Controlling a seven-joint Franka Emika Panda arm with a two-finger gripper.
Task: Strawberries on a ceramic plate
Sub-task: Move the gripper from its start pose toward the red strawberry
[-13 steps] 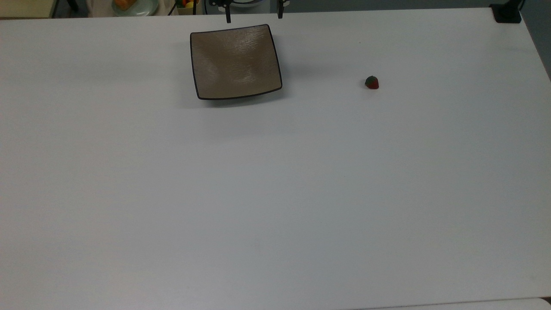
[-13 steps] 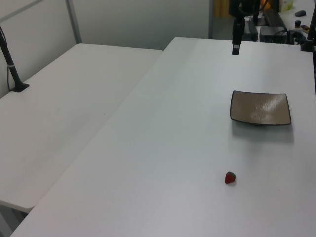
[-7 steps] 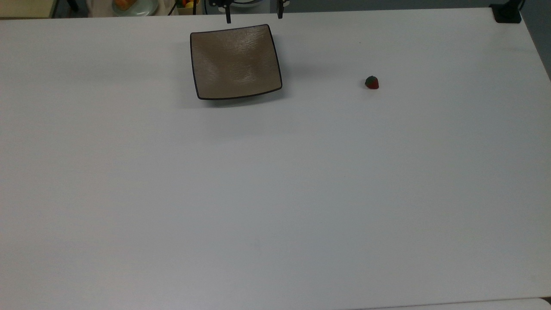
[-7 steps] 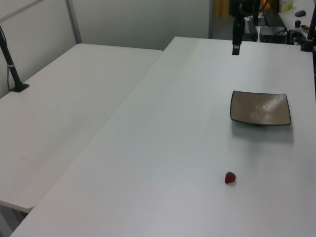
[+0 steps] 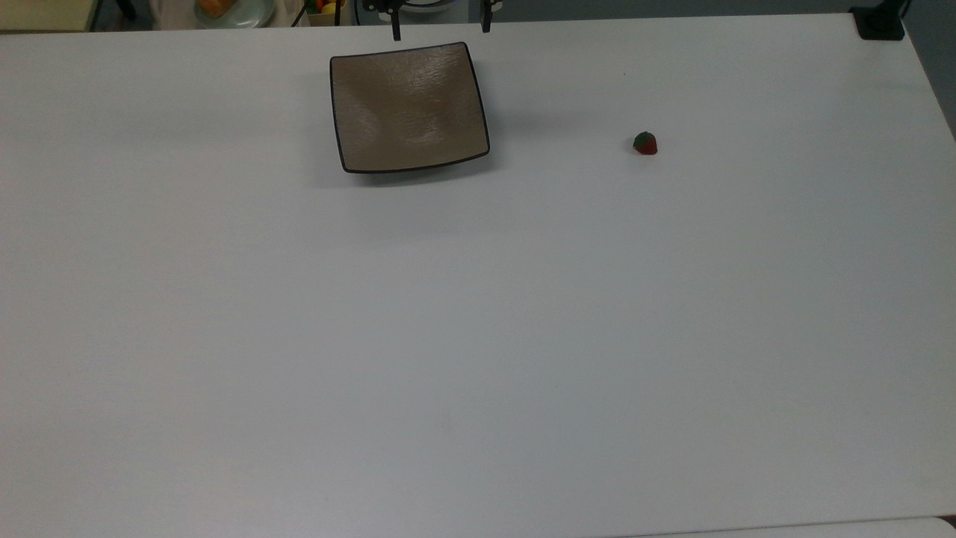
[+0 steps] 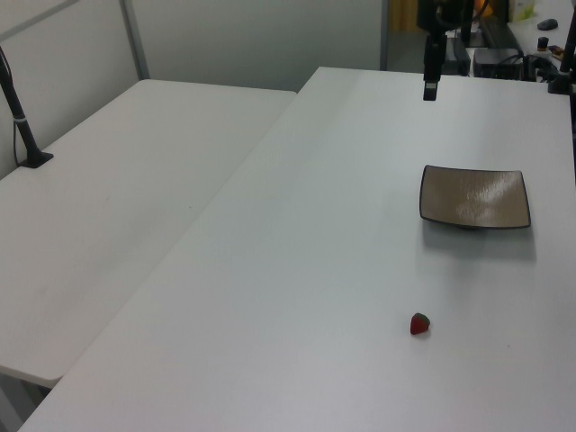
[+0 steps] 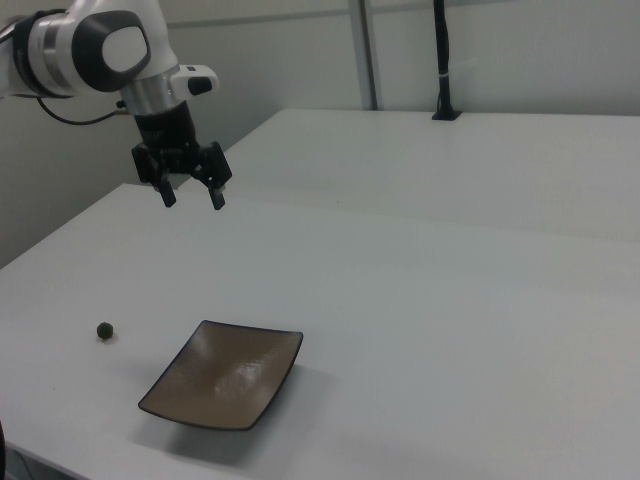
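The gripper (image 7: 192, 195) hangs in the air above the white table (image 5: 478, 336), its two black fingers spread wide apart with nothing between them. In the top view its fingertips (image 5: 396, 33) poke in at the upper edge, just beyond the far side of the plate (image 5: 409, 106). The plate, below the gripper and a little toward the camera in the right view, is square, glossy tan-brown with a thin dark rim and upturned corners, and bare. The strawberry (image 5: 645, 143) lies on the table well apart from the gripper, off to the top view's right of the plate. It is tiny, red with a dark green leafy cap, far smaller than the plate.
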